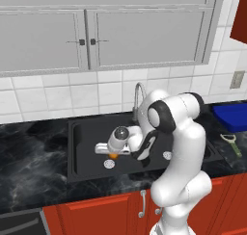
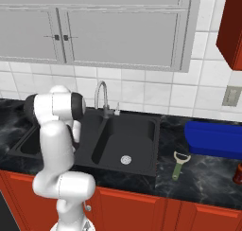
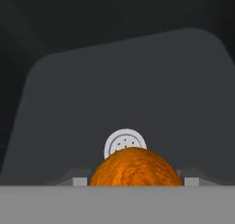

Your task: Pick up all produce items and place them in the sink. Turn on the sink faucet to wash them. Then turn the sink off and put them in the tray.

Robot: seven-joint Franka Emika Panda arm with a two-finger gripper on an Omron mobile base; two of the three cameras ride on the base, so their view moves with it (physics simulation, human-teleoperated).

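- The jaws sit either side of the orange fruit [image 3: 135, 167] in the hand view, with the finger tips [image 3: 79, 181] showing close against its flanks; they look closed on it, pinching the fruit, not spread free of it.
- From the left base view the gripper [image 1: 114, 153] hangs low over the left basin of the sink [image 1: 87, 128], the fruit a small orange spot beneath the hand, just above the round drain [image 1: 109, 163].
- The hand view agrees: the drain [image 3: 125, 142] lies directly behind the fruit on the dark basin floor.
- I cannot tell whether the fruit is resting on the basin floor or held just off it.
- The faucet [image 2: 100, 96] stands at the back rim between the basins; no water is visible.
- The blue tray [image 2: 215, 139] lies on the desk well to the right of the sink, with nothing seen in it; a green-handled peeler [image 2: 177, 164] lies near it.
- Judgement: either the fruit is arriving for washing or leaving for the tray; the pictures do not settle which. The tray step is certainly left.
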